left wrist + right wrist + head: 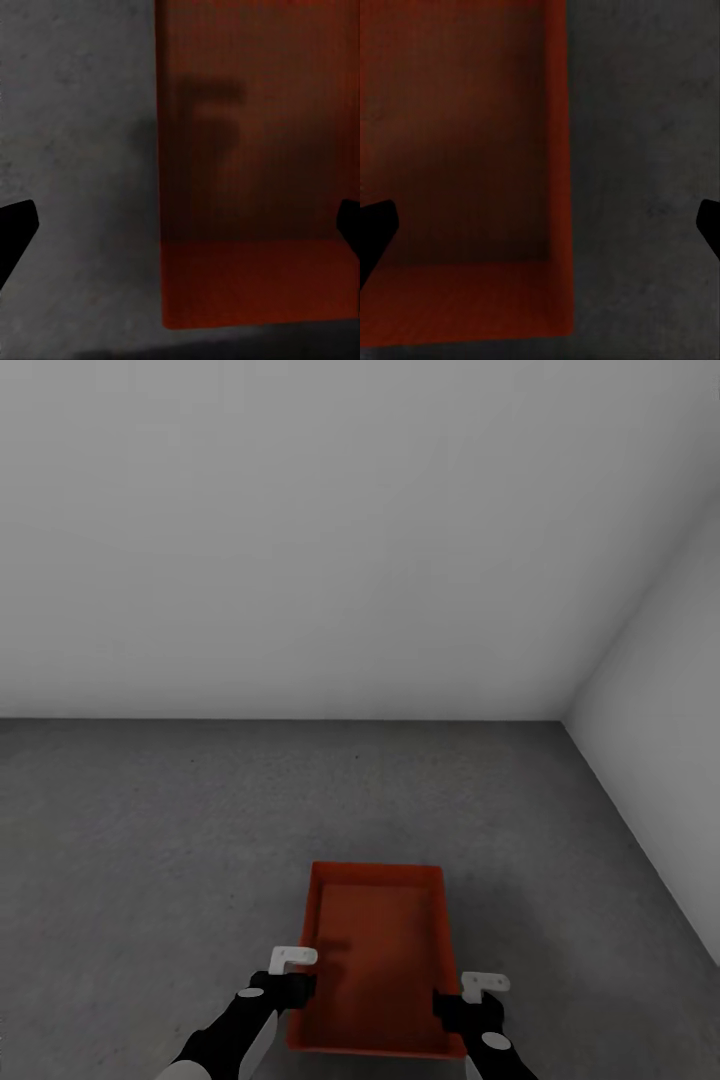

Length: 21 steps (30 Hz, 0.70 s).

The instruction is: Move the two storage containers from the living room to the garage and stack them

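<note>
One orange-red storage container (pixel 375 960) lies open side up on the dark grey concrete floor (pixel 150 840) of the garage, just in front of me. My left gripper (pixel 291 964) hovers over its left long wall and my right gripper (pixel 484 990) over its right long wall. Both are open. In the left wrist view the ribbed bin bottom (pixel 247 150) and floor (pixel 75 150) lie below my left gripper (pixel 180 232), its black fingertips (pixel 15 229) wide apart. The right wrist view has the bin (pixel 457 150) below the spread right gripper (pixel 540 232). Nothing is held.
A plain grey-white wall (pixel 300 540) stands ahead and a second wall (pixel 670 760) runs along the right, meeting it in a corner (pixel 563 718). Bare concrete stretches to the left and ahead of the bin.
</note>
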Available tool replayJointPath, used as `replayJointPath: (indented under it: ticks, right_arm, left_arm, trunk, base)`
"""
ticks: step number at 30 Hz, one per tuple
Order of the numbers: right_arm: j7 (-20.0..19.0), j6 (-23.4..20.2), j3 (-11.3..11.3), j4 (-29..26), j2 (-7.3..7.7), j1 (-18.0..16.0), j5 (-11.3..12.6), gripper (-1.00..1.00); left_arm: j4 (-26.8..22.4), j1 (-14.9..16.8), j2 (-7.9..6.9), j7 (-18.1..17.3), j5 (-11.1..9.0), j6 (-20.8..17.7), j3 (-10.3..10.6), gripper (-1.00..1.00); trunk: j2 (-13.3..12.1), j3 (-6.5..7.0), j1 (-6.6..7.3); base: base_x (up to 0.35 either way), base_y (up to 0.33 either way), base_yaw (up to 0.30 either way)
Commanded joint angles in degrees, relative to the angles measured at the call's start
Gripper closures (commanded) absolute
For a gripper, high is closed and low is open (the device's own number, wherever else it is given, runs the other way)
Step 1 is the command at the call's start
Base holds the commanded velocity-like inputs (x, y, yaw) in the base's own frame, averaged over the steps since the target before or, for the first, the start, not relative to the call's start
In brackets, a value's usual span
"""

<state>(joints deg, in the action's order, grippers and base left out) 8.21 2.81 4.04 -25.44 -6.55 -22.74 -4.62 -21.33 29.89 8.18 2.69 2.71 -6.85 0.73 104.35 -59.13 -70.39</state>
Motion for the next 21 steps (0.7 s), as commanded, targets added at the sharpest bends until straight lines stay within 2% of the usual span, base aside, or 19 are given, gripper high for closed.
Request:
replayJointPath:
  ticks: [1, 21]
  right_arm:
    - [0.0, 0.2, 0.4, 0.0, -0.09, 0.0, -0.5, -1.0]
    - [0.0, 0.5, 0.4, 0.0, -0.04, 0.0, -0.6, -1.0]
  left_arm:
    - [-0.1, 0.0, 0.0, 0.2, 0.3, -0.3, 0.1, -1.0]
    - [-0.1, 0.0, 0.06, 0.2, 0.1, -0.1, 0.1, -1.0]
  trunk:
    - [-0.4, 0.15, 0.23]
    - [-8.4, 3.74, 4.62]
  base:
    - [0.0, 0.0, 0.0]
    - [0.0, 0.0, 0.0]
